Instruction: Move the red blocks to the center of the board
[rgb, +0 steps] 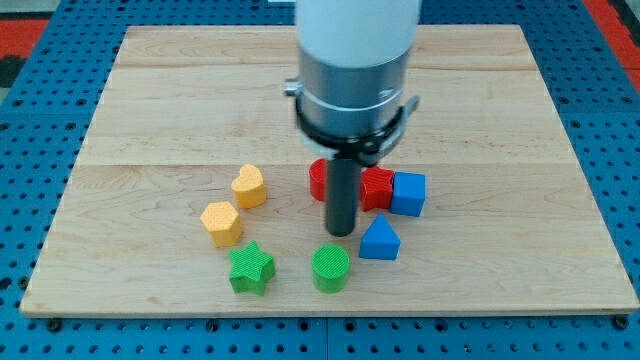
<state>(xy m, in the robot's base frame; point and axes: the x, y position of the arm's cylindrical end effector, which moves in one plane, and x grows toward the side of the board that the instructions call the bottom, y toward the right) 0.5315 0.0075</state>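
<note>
My tip (341, 232) rests on the pale wooden desk (150, 100), just below two red blocks (318, 180) (376, 187) that flank the dark rod near centre. No pincer is fitted, so no opening to report. I can read no writing or labels anywhere.

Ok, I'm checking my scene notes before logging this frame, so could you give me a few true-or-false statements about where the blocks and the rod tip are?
1. My tip is just below the two red blocks. True.
2. The blue cube sits left of the red blocks. False: it is right beside them, on the view's right.
3. The green star block and green round block lie nearest the wooden board's bottom edge. True.
4. Three yellow blocks are present. False: two yellow blocks, a heart and a hexagon.
</note>
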